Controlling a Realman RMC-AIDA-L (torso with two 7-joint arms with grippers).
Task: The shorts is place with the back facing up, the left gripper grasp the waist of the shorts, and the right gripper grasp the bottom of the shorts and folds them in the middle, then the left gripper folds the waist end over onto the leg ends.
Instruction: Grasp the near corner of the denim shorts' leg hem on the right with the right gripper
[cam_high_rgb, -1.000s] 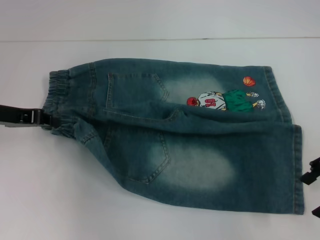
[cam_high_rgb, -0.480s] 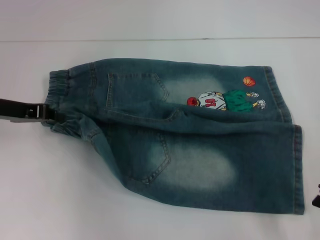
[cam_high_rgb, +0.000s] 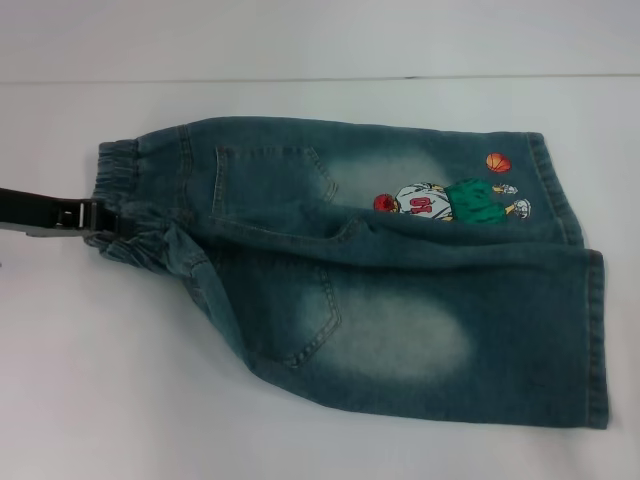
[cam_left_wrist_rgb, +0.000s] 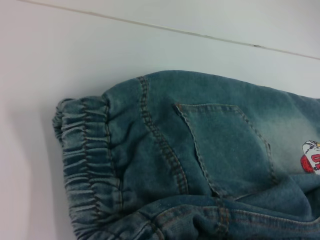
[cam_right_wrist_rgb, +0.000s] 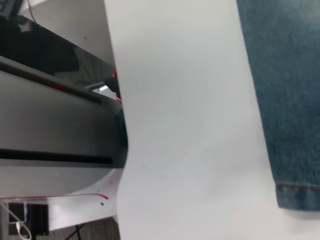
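The blue denim shorts (cam_high_rgb: 380, 300) lie back side up on the white table (cam_high_rgb: 120, 400), with both back pockets showing. The ruffled waist (cam_high_rgb: 120, 170) is at the left. At the right are the leg ends (cam_high_rgb: 597, 330), and the cartoon embroidery (cam_high_rgb: 450, 200) sits near them. My left gripper (cam_high_rgb: 100, 222) reaches in from the left edge and is shut on the near part of the waist, which is bunched and lifted. The left wrist view shows the waist (cam_left_wrist_rgb: 82, 160) and a pocket (cam_left_wrist_rgb: 225, 145) close up. My right gripper is out of view; its wrist view shows a leg hem (cam_right_wrist_rgb: 295, 192).
The right wrist view shows the table's edge (cam_right_wrist_rgb: 120, 125), with dark and grey equipment (cam_right_wrist_rgb: 50, 100) beyond it. A seam line (cam_high_rgb: 300, 78) crosses the far side of the table.
My left gripper has moved right and slightly up with the waist, bunching the denim there. My right gripper, seen at the right edge before, has withdrawn out of the head view.
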